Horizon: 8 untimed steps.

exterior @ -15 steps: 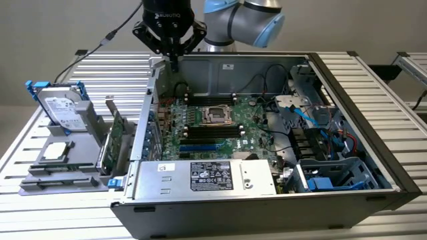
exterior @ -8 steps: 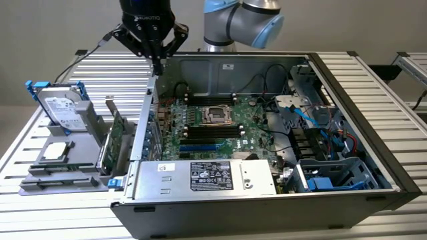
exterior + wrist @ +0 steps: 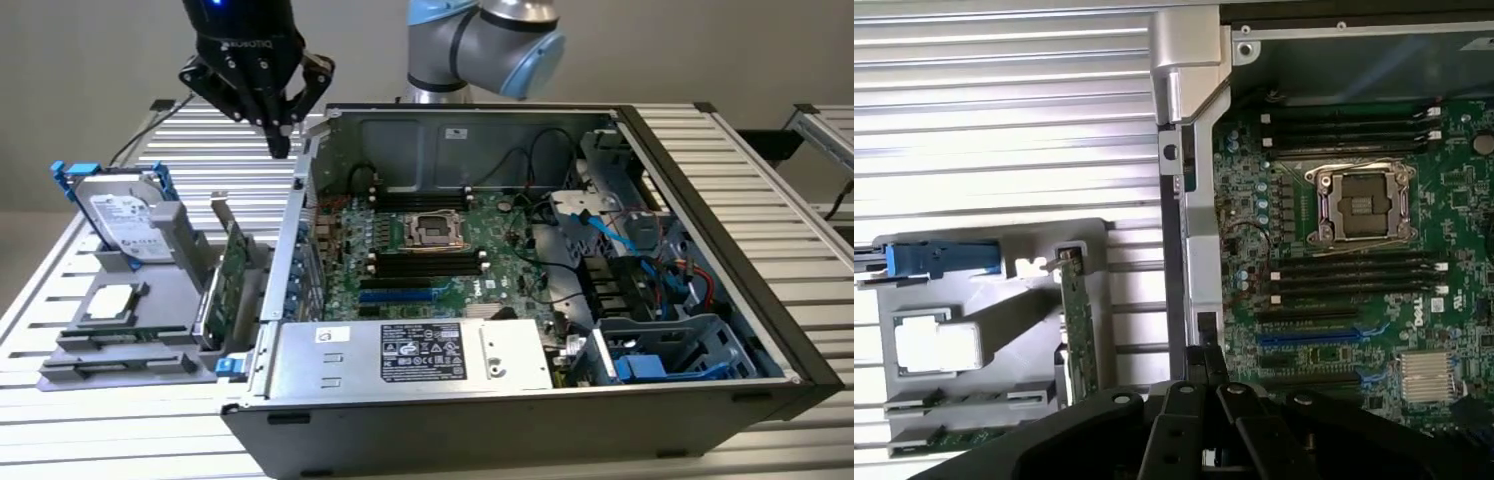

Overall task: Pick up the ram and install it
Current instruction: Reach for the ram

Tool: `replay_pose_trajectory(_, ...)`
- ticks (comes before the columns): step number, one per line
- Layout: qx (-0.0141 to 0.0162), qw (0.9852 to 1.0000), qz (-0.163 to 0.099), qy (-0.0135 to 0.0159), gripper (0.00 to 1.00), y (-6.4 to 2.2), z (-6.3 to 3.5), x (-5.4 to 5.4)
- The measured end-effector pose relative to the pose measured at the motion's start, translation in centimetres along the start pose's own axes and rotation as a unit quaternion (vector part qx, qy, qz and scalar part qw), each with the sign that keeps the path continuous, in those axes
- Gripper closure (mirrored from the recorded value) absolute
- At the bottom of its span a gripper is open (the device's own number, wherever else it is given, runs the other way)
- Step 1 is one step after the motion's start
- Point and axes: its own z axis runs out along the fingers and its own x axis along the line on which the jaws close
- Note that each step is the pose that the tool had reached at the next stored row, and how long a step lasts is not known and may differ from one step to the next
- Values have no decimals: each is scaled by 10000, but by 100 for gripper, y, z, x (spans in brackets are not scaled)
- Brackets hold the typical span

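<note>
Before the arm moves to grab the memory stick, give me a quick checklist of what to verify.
1. Jaws empty: ok, shut on nothing.
2. Jaws open for a grab: not ok.
3. Memory stick lying in the gray holder: ok.
4. Jaws above the stick: not ok, they hang beside the case wall.
5. Memory slots free: ok.

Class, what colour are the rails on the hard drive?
The rails are blue; the exterior view shows them best.
</note>
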Motion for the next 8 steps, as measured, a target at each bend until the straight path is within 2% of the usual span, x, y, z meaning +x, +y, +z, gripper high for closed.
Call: replay_pose_trajectory(8, 0, 10000, 0, 1, 89, -111, 30, 345)
